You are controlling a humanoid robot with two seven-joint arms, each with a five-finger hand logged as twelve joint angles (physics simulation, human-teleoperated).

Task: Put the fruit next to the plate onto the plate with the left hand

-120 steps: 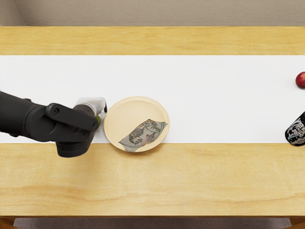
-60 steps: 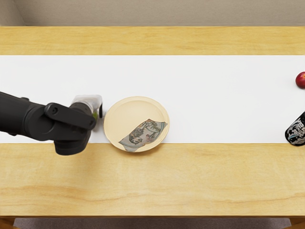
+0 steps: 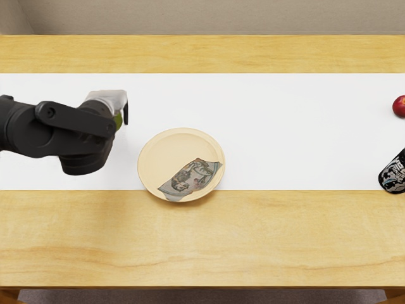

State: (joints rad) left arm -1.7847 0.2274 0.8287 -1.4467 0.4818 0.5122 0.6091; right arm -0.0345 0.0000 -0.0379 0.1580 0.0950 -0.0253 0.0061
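The left hand comes in from the left edge of the table and hangs over the white runner, up and to the left of the plate. Its fingers are curled downward around the green fruit. Only a thin green strip of it shows under the palm, so I cannot tell how firm the grasp is. The plate lies near the front border of the runner and carries a printed wrapper. A red fruit and a dark can lie at the right edge.
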